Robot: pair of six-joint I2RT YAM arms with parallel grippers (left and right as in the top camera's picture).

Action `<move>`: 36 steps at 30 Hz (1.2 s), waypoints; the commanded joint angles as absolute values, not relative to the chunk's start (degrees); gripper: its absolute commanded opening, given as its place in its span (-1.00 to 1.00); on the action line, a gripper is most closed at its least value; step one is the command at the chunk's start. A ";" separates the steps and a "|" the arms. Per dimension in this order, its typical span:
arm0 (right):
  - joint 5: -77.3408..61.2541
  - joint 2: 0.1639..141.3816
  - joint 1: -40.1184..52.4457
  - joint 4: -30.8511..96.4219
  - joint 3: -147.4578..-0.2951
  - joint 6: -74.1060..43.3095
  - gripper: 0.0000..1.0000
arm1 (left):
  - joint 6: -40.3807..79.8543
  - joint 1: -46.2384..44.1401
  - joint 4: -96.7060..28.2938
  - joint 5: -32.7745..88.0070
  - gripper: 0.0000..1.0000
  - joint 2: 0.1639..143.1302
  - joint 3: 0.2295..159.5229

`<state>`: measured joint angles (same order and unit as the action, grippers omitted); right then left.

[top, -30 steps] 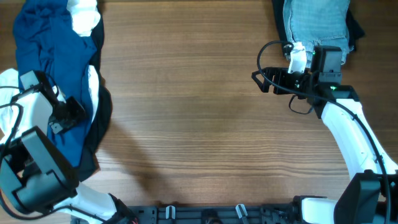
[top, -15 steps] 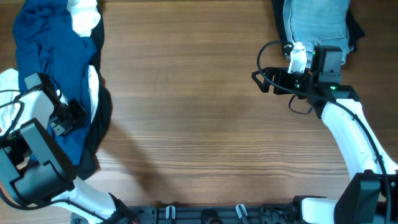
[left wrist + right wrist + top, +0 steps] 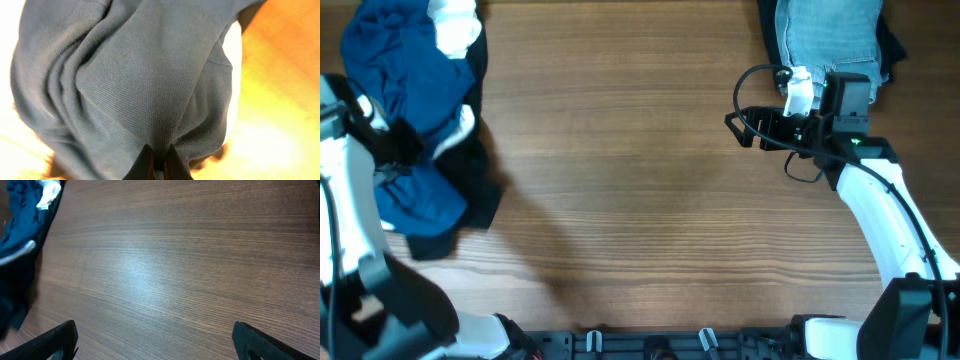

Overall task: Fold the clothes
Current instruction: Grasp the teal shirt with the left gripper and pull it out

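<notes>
The clothes lie in a heap at the table's left edge: a dark-blue shirt (image 3: pixel 390 60) on top, a white garment (image 3: pixel 455 30) and a black one (image 3: pixel 470 180) under it. My left gripper (image 3: pixel 400 150) is shut on a pinch of the blue shirt, whose fabric (image 3: pixel 140 75) hangs in folds from the closed fingertips (image 3: pixel 150 165) and fills the left wrist view. My right gripper (image 3: pixel 735 130) stands open over bare wood at the upper right, far from the heap. In the right wrist view the gripper (image 3: pixel 157 342) holds nothing, and the clothes (image 3: pixel 20 215) show at the top left.
A folded light-blue denim piece (image 3: pixel 825 35) on a dark garment lies at the table's back right edge, just behind the right arm. The wooden table (image 3: pixel 620 200) stretches between the two arms. A black rail (image 3: pixel 650 345) runs along the front edge.
My left gripper has shut on the blue shirt and moved up and toward the back left, bunching the shirt and dragging its lower part along. The right arm has not moved.
</notes>
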<state>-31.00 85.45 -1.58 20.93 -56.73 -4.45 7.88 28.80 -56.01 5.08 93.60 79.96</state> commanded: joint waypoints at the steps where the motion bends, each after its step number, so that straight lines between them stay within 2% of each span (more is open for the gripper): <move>1: -30.83 86.06 -1.34 20.60 -57.78 -4.69 1.00 | 8.38 28.73 -56.23 7.01 -0.67 88.31 81.36; 4: -30.83 86.06 -1.34 20.60 -57.78 -4.69 1.00 | 8.38 28.73 -56.25 7.01 -0.54 87.72 81.36; 7: -30.85 86.06 -1.34 20.64 -57.78 -4.69 0.99 | 8.38 28.73 -56.64 7.01 -0.53 88.05 81.34; 9: -30.85 86.06 -1.34 20.64 -57.78 -4.69 1.00 | 8.38 28.73 -56.86 7.01 -0.85 88.09 81.34; 10: -30.85 86.06 -1.34 20.64 -57.78 -4.69 0.99 | 8.38 28.73 -56.88 7.01 -0.92 88.09 81.34; 12: -30.85 86.06 -1.34 20.64 -57.78 -4.71 1.00 | 8.38 28.71 -56.90 7.01 -0.92 88.09 81.34; 13: -30.85 86.06 -1.34 20.64 -57.78 -4.69 1.00 | 8.40 28.71 -57.06 7.03 -0.83 88.12 81.32; 17: -30.85 86.06 -1.34 20.64 -57.78 -4.69 0.99 | 8.40 28.71 -58.98 7.03 -0.23 88.64 79.94; 19: -30.85 86.06 -1.34 20.60 -57.78 -4.69 0.99 | 8.40 28.71 -58.74 7.05 -0.07 89.19 77.82; 24: -30.83 86.06 -1.34 20.58 -57.78 -4.64 1.00 | 8.38 28.67 -58.33 10.66 -0.01 91.50 71.53; 26: -30.85 86.06 -1.34 20.45 -57.78 -4.69 1.00 | 8.36 28.23 -57.60 12.97 0.12 92.03 68.51; 29: -30.83 86.06 -1.34 20.14 -57.78 -4.69 0.99 | 7.75 26.37 -56.77 15.90 0.11 92.05 64.95; 36: -30.87 86.06 -1.34 17.47 -57.78 -8.82 0.99 | 8.97 18.94 -46.02 9.08 0.14 92.07 57.89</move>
